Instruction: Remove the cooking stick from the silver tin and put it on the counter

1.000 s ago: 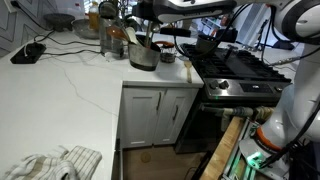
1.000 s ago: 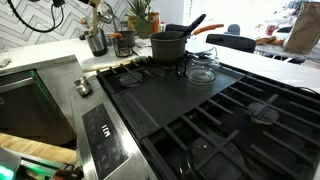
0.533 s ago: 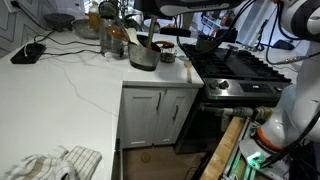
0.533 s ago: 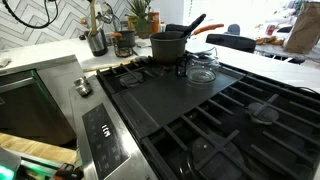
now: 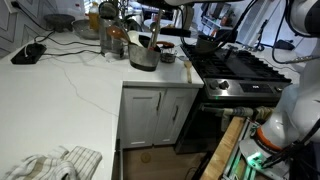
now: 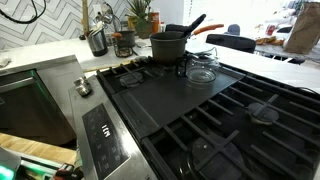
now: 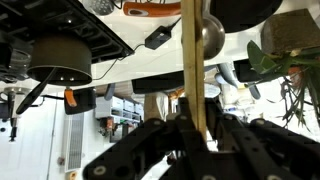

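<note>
In the wrist view my gripper [image 7: 193, 126] is shut on the cooking stick [image 7: 190, 55], a slim tan wooden stick that runs straight out between the fingers. The round silver bowl of a ladle [image 7: 209, 35] shows just behind the stick's far part. In an exterior view the stick [image 5: 157, 30] hangs upright over the silver tin [image 5: 143, 56], which stands on the white counter [image 5: 70, 90] near the stove. Its lower end is close to the tin's rim. The stick [image 6: 84, 20] and tin [image 6: 97, 42] also show at the far left of an exterior view. In both exterior views the gripper sits at or above the top edge.
Amber bottles [image 5: 110, 38] and a small dark bowl [image 5: 167, 55] stand beside the tin. A black pot [image 6: 168, 46] and a glass jug [image 6: 202, 72] sit on the black stove [image 6: 200, 110]. A black device [image 5: 30, 52] and a cloth [image 5: 55, 163] lie on the counter.
The gripper has risen towards the top of the exterior view with the stick in it. The stick now stands more upright and higher over the tin.
</note>
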